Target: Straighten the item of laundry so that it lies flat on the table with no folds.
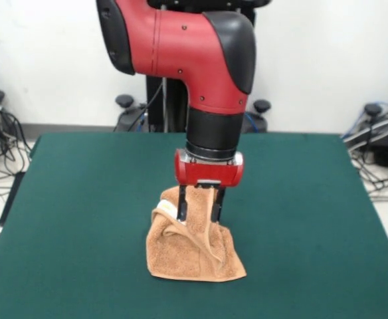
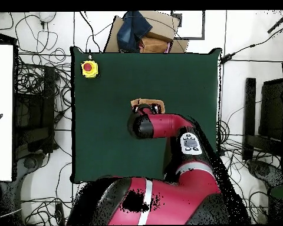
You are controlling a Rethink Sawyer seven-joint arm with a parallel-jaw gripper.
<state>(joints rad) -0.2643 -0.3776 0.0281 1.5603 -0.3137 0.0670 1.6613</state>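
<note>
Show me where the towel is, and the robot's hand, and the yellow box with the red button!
towel [image 1: 181, 256]: front view, on its crumpled lower part resting on the table.
hand [image 1: 198, 214]: front view, midway between the two black fingertips.
yellow box with the red button [image 2: 89, 69]: overhead view, on the red button.

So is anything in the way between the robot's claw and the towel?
No. The gripper is already at the towel, with cloth bunched up between its fingers. The green table around it is bare.

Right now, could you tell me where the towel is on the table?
In the front view the towel sits bunched near the table's middle, directly under the gripper, whose fingers hold its raised top.
</note>
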